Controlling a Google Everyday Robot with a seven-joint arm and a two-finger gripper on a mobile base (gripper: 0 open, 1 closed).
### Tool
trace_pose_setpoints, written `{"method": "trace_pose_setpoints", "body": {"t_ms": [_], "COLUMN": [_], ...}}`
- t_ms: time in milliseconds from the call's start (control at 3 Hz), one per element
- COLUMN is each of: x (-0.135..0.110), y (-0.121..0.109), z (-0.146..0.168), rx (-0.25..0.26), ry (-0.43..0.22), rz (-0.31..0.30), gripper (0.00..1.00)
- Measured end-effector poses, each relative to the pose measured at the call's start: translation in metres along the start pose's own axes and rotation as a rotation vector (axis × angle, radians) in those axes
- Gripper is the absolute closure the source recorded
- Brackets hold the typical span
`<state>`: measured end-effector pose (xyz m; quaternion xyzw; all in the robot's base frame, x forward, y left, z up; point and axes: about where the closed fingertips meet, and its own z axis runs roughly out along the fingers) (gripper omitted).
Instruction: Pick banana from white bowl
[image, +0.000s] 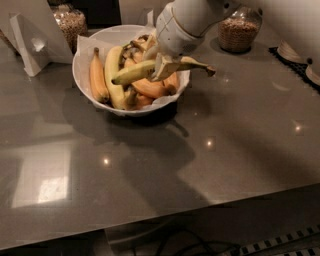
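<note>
Grey countertop (225, 165); over white bowl (81, 75), gripper (161, 67) tight around slim greenish-yellow banana (133, 73), dark-tipped stem.

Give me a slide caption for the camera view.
Hand holds the banana crosswise over the white bowl.

— What does the room look like on your feed?
— I see a glossy grey countertop (240, 165) filling most of it, with small light spots and a pale square reflection (52, 187) at 8 o'clock.
— And round the edges?
— A glass jar of grains (70, 22) at 11 o'clock, a second jar (239, 31) at 1, a white folded stand (30, 45) at 10, a dark mat (295, 60) at 2. Cables (185, 245) lie on dark floor at 6. The gripper (161, 67) is at 12, clamped on the banana (135, 72).
</note>
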<state>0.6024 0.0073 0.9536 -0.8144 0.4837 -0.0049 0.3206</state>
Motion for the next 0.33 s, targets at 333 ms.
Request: {"method": "trace_pose_setpoints", "body": {"t_ms": [333], "x": [0.0058], "y": [-0.0044], "z": [-0.0367], "rx": [0.027], "ry": [-0.011], "rz": [0.014], "gripper": [1.0]}}
